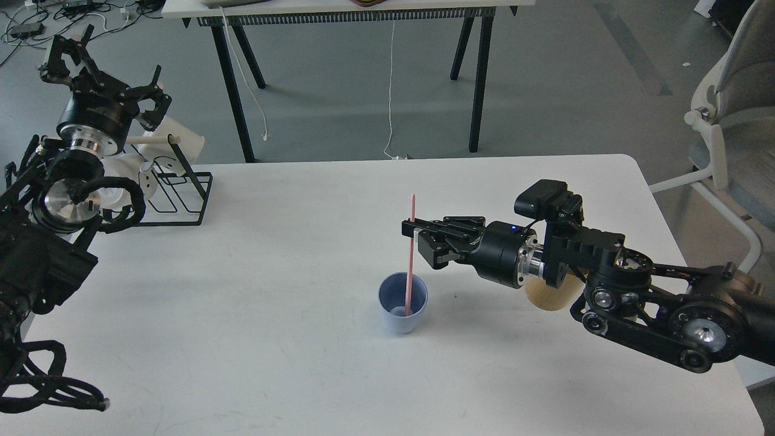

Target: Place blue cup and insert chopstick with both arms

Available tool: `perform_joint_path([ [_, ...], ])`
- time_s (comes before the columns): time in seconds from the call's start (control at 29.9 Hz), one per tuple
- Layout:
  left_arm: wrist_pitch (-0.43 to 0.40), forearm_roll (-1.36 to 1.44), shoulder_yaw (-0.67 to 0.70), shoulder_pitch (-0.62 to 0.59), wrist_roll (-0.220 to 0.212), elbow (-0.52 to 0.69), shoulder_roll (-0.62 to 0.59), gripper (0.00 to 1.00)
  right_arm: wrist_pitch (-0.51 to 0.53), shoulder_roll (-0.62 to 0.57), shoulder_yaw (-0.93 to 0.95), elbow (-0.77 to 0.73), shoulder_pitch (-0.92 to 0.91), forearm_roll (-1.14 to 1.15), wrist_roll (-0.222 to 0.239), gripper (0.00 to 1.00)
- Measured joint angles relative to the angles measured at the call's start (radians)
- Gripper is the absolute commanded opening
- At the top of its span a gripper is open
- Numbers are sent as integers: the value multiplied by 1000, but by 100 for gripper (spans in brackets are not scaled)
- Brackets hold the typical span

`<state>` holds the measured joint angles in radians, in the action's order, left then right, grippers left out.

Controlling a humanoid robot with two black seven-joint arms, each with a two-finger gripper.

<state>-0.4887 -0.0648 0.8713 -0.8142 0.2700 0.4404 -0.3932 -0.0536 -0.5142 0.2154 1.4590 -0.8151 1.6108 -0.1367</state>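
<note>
The blue cup (402,310) stands upright on the white table (254,339), a little right of the middle. The pink chopstick (411,254) stands almost upright with its lower end inside the cup and its top well above the rim. My right gripper (415,241) reaches in from the right, level with the stick's middle, and its fingers close around the stick above the cup. My left gripper (106,66) is raised at the far left above the wire rack, open and empty, far from the cup.
A black wire rack (181,194) with a pale wooden rod and white mugs (184,145) stands at the table's back left. A tan wooden holder (545,295) is partly hidden behind my right wrist. A chair (726,121) stands beyond the right edge.
</note>
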Motion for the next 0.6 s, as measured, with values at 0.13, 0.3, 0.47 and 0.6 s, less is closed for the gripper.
perform_joint_path([
  [0.13,0,0,0,0,0,-2,-4,100,0,-1,-10,3,5,-1,-1,25],
  [0.3,0,-1,0,0,0,-2,-5,100,-1,-5,-9,5,12,-2,-2,50],
  [0.47,0,-1,0,0,0,-2,-8,100,-4,-17,35,13,7,-17,-10,70],
  [0.6,0,-1,0,0,0,-2,-10,100,-6,-32,179,17,8,-62,-11,98],
])
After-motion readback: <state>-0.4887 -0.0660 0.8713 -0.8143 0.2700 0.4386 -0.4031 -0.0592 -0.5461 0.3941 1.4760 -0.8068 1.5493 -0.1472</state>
